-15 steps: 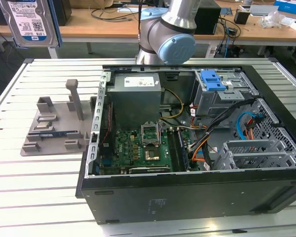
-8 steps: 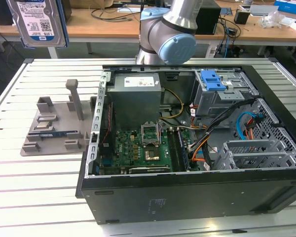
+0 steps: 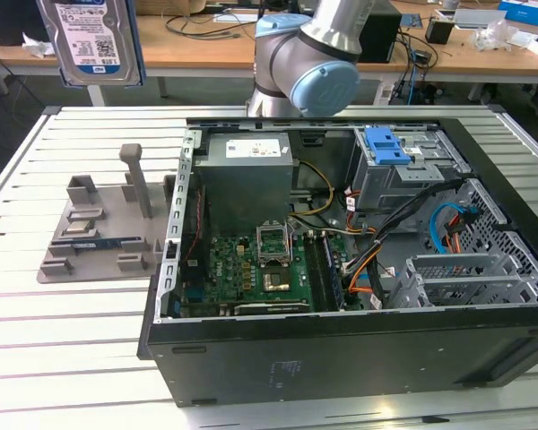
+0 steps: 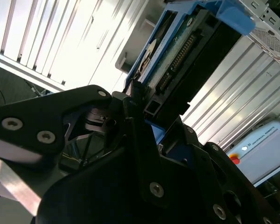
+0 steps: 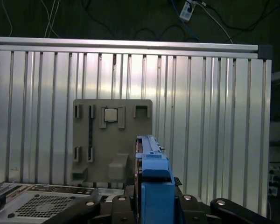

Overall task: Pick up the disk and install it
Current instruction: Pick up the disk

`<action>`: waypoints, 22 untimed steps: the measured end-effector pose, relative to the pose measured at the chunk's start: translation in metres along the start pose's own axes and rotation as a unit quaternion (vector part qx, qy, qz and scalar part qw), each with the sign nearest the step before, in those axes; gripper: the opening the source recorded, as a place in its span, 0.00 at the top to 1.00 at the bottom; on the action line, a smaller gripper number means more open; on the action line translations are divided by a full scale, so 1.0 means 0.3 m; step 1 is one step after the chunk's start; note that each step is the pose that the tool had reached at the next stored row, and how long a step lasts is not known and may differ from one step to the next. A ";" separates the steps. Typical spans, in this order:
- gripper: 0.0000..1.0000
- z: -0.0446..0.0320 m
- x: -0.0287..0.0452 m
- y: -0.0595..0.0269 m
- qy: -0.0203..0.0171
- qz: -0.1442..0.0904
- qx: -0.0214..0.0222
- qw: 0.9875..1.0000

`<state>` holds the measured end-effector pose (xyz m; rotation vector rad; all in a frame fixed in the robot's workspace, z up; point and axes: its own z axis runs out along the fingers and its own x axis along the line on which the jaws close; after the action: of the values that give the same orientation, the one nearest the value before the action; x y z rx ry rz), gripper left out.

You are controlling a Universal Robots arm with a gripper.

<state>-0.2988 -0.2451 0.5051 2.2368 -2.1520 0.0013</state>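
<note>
The disk, a silver hard drive with a blue-and-white label and blue side rails, hangs high over the far corner of the table at the exterior view's left. In the second wrist view my gripper is shut on the disk, its black fingers clamped on the near end, with the circuit-board side and connector showing. In the first wrist view the disk stands edge-on out of the gripper, above the slatted table.
An open computer case lies on the slatted table, holding a grey power-supply box, a motherboard and a grey drive cage with a blue tab. A grey fixture plate lies beside the case. The arm's elbow rises behind it.
</note>
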 end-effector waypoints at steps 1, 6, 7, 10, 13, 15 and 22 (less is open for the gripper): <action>0.63 0.000 0.000 -0.010 0.000 0.000 0.000 1.000; 0.63 -0.002 0.003 -0.069 0.000 0.000 0.000 1.000; 0.63 -0.002 0.003 -0.079 0.000 0.000 0.000 1.000; 0.63 -0.003 0.005 -0.131 0.000 0.000 0.000 1.000; 0.63 -0.004 0.006 -0.165 0.000 0.000 -0.001 1.000; 0.63 -0.005 0.007 -0.183 0.000 0.000 -0.001 1.000; 0.63 -0.007 0.010 -0.262 0.000 0.000 -0.001 1.000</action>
<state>-0.2201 -0.2451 0.5050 2.2361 -2.1514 -0.0003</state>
